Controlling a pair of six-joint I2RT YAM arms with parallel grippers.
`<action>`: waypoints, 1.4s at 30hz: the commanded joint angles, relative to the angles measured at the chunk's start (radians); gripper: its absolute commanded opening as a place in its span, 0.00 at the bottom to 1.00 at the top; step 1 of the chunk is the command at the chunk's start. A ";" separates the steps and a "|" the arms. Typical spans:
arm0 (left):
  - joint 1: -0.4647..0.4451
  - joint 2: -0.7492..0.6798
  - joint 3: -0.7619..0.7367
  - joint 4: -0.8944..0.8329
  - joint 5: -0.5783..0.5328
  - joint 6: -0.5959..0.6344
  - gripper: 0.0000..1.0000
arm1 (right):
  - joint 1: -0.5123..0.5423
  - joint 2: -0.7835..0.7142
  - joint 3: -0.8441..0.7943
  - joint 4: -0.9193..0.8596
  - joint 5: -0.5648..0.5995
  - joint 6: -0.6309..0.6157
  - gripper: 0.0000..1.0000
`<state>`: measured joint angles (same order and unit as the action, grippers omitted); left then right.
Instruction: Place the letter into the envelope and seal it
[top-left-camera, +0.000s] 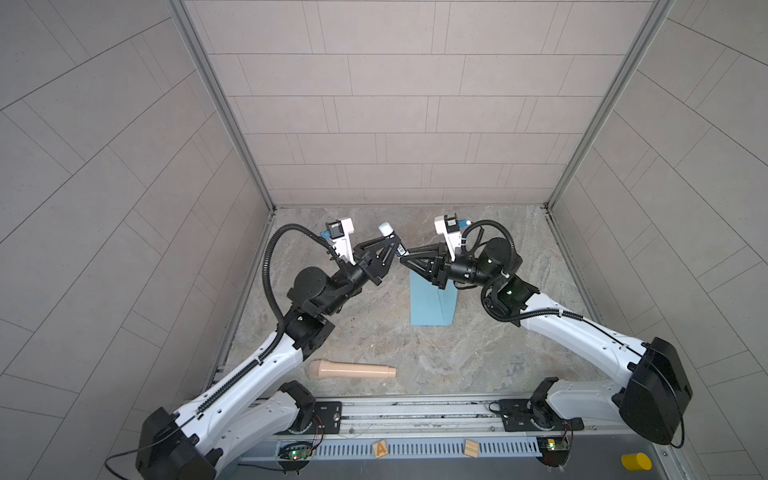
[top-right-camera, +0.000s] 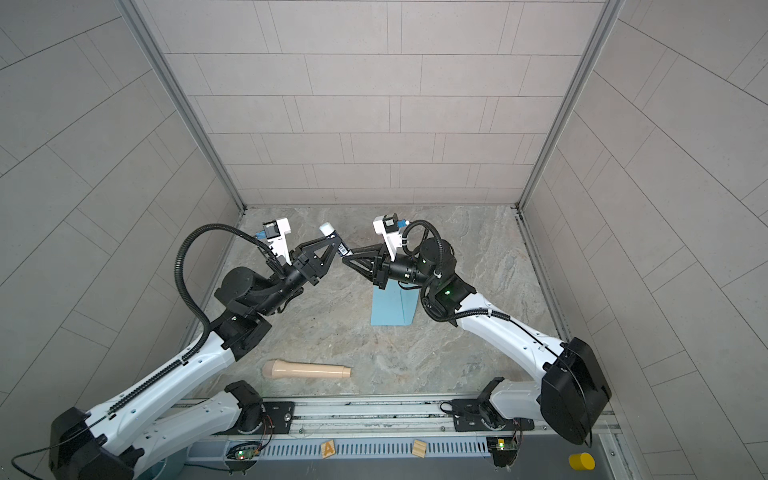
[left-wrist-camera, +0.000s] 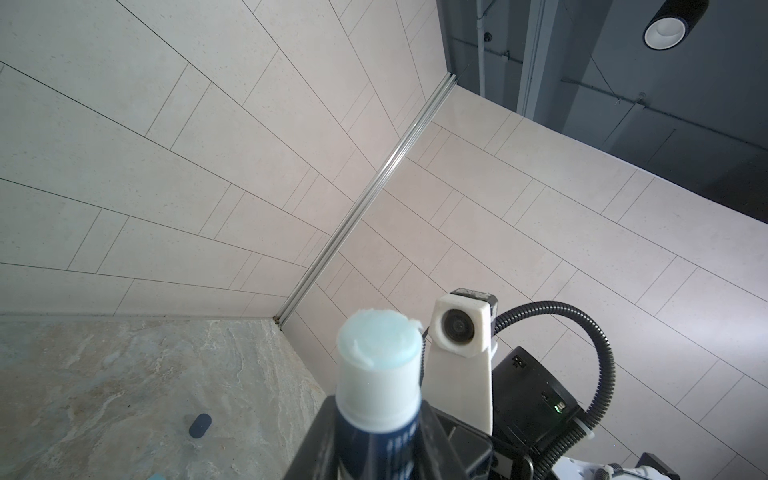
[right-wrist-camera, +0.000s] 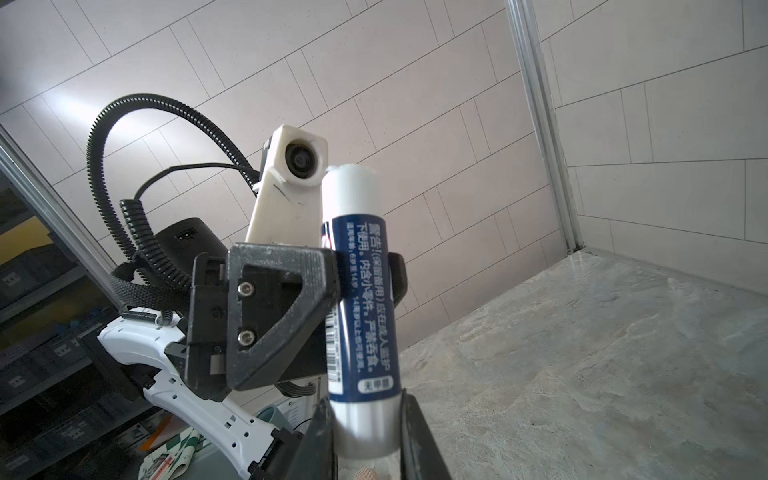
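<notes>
glue stick (right-wrist-camera: 361, 299) uncapped, left pincer (top-left-camera: 394, 243) gripping its body, right pincer (top-left-camera: 403, 258) gripping its base, envelope (top-left-camera: 428, 309) beneath, well off walls (top-left-camera: 374, 104)
</notes>
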<state>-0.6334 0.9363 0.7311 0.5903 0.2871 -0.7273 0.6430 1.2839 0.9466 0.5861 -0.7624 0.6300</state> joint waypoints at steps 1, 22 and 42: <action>-0.019 -0.016 0.019 -0.041 0.028 0.008 0.00 | -0.014 -0.004 0.025 0.028 0.105 0.009 0.00; -0.020 -0.019 0.033 -0.064 -0.114 -0.210 0.00 | 0.446 -0.100 -0.158 0.185 1.076 -1.130 0.69; -0.019 -0.032 0.030 -0.068 -0.112 -0.217 0.00 | 0.464 -0.018 -0.101 0.217 1.170 -1.106 0.40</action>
<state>-0.6483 0.9245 0.7326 0.4965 0.1745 -0.9440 1.1000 1.2594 0.8146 0.7761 0.3958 -0.4881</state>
